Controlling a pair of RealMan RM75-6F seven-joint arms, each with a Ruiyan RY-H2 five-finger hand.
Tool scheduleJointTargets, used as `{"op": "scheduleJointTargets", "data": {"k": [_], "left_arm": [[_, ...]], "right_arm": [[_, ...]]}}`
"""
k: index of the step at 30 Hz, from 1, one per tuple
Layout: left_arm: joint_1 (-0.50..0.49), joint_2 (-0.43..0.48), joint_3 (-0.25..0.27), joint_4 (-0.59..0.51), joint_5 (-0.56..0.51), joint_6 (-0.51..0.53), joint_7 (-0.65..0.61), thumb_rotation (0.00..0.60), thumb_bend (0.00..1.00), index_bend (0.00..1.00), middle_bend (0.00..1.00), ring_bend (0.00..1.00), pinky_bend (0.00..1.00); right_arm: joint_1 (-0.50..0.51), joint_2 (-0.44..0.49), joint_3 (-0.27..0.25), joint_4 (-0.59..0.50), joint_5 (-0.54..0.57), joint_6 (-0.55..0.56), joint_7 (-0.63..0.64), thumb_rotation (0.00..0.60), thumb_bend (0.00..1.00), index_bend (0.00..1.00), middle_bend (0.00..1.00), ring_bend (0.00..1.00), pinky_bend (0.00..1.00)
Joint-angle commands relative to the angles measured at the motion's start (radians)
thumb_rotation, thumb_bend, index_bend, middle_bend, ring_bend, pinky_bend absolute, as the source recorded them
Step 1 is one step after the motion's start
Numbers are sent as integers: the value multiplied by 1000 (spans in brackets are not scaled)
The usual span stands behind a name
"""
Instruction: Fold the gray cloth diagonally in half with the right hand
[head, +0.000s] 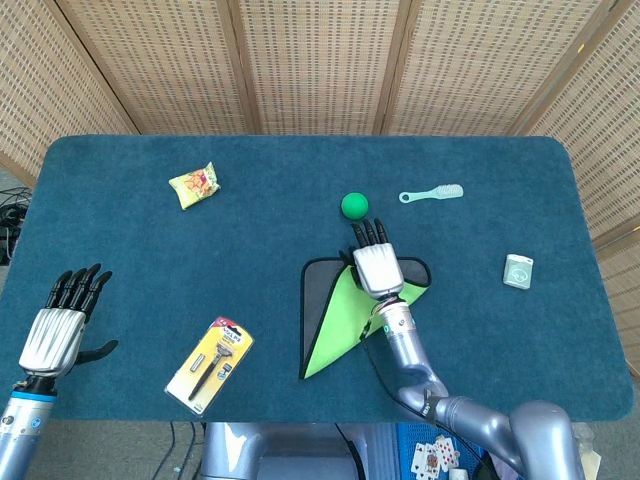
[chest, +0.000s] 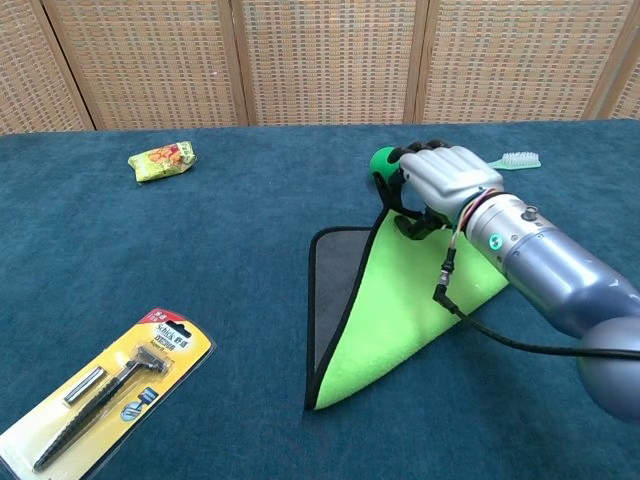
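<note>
The gray cloth (head: 318, 300) (chest: 335, 272) lies on the table right of centre, its bright green underside (head: 343, 320) (chest: 395, 310) turned up over most of it as a triangle. My right hand (head: 375, 263) (chest: 440, 180) pinches the cloth's lifted corner at the top of that triangle, a little above the table and close to the green ball. A strip of gray shows along the cloth's left side. My left hand (head: 62, 330) hovers open near the table's front left edge, far from the cloth; the chest view does not show it.
A green ball (head: 354, 205) (chest: 384, 163) sits just beyond the right hand. A pale green brush (head: 432, 193) (chest: 519, 159), a small white box (head: 518, 271), a yellow snack packet (head: 194, 184) (chest: 162, 160) and a packaged razor (head: 210, 362) (chest: 100, 390) lie around the table.
</note>
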Motion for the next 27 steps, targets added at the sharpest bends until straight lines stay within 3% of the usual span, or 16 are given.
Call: {"op": "scheduleJointTargets", "data": {"k": [1,27], "left_arm": [[0,1,0,0,0,1,-1,600,160,0,0,0,0],[-8,2,1,7,-7,-17,-21,600,160,0,0,0,0]], "right_arm": [[2,-3,-1,1,3,-2,2,600,539,639,123,0,0],[92,-78,21,90,21,-45,-2,600,539,639,123,0,0]]}}
